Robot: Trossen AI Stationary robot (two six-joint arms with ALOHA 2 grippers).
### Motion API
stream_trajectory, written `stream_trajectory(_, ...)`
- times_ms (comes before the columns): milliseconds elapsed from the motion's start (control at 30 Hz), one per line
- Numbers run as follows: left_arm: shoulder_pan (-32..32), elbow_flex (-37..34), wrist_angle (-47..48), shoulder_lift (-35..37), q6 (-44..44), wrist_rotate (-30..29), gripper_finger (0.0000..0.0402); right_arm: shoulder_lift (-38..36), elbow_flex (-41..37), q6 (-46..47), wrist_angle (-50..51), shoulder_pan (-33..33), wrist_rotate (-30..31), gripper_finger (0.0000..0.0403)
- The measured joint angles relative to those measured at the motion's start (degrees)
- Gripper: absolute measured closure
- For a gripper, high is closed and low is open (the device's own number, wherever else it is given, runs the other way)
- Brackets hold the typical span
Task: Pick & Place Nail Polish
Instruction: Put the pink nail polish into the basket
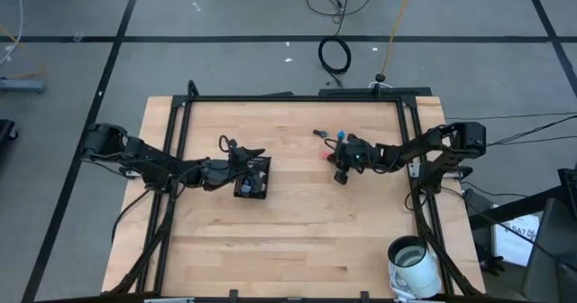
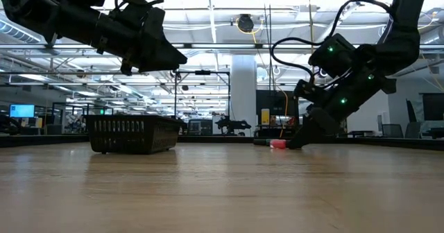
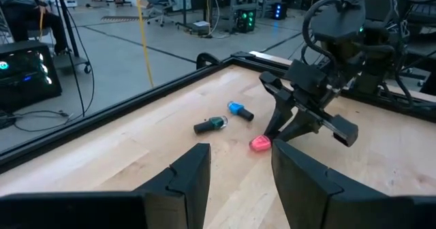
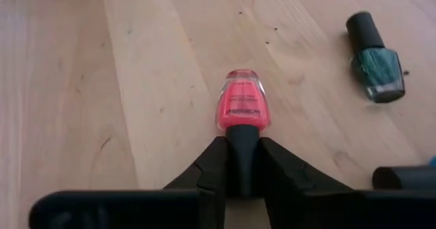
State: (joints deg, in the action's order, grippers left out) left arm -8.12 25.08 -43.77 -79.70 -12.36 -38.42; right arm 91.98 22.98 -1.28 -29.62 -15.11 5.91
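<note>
Beside the black tray (image 1: 253, 180) | left gripper (image 1: 236, 164) hovers, fingers apart | well right of it, right gripper (image 4: 242, 162) clamps red bottle (image 4: 240, 101) cap | we judge teal bottle (image 4: 374, 60), blue bottle (image 3: 239, 110) left unplaced.

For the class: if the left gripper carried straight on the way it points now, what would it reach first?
Probably the red bottle, which lies ahead between the left gripper's open fingers. The right gripper holds it by the cap. Teal and blue bottles lie off-line; depth is uncertain.
</note>
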Motion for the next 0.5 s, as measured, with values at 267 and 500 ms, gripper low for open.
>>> stream_trajectory(267, 0.7, 0.0, 0.0, 0.0, -6.8, 2.1, 0.0247, -1.4, -0.1, -9.5, -6.8, 4.2, 2.9, 0.0352)
stream_trajectory(500, 5.3, 0.0, 0.2, -1.1, -23.0, 18.4, 0.0247, -6.1, 4.0, -23.0, -7.9, 14.6, 17.0, 0.0352)
